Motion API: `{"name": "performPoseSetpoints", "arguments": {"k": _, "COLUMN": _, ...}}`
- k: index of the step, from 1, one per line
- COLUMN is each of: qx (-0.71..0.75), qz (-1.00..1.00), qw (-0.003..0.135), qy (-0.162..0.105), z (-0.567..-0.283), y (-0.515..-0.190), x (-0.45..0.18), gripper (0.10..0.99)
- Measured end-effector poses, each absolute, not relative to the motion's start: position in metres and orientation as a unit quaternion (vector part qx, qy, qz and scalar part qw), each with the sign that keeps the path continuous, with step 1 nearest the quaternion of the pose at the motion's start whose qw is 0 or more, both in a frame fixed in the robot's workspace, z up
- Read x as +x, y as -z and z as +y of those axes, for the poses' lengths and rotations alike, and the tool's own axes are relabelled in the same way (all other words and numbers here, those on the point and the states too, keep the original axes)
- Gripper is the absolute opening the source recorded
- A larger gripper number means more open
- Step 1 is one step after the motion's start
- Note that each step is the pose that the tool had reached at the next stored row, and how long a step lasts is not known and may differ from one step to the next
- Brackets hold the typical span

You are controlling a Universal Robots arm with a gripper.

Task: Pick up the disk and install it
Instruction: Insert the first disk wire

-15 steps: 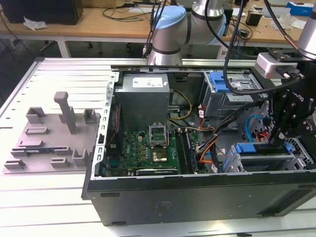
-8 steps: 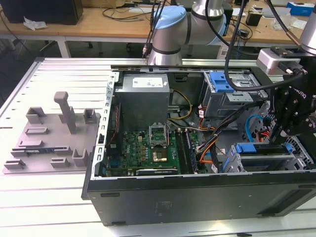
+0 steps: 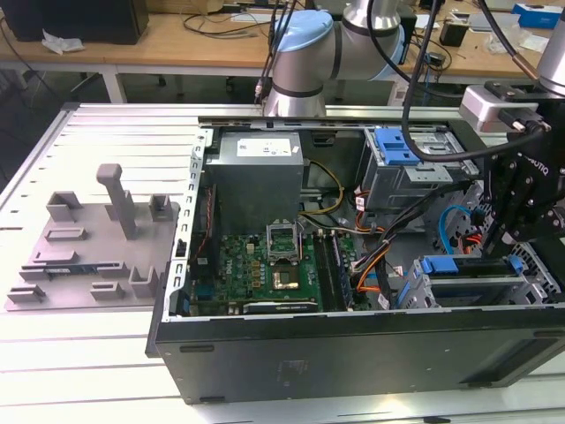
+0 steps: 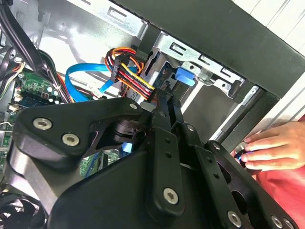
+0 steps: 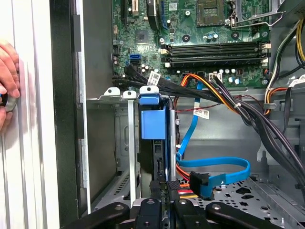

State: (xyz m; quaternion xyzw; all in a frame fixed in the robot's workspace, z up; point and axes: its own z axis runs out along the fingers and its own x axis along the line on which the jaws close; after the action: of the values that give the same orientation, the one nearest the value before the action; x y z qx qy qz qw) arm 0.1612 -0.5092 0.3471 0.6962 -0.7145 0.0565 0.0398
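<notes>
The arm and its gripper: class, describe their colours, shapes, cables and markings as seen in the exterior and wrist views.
The arm has silver tubes, rounded joints and a pale blue cap. Black cables run along it to a grey box by the wrist. The gripper is matte black, built of flat linked bars joined by silver screws, with thin narrow fingers. White lettering marks its body in the exterior view.

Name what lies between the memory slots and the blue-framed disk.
Black tagged cables cross between memory slots and disk, in the first wrist view.
</notes>
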Motion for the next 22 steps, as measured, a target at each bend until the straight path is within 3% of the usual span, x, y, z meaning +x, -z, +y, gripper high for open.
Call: {"name": "performPoseSetpoints", "arguments": {"k": 22, "qx": 0.696, "qz": -0.715, "qw": 0.04, "qy": -0.057, "z": -0.5092, "y": -0.346, "x": 0.16, "gripper": 0.165}}
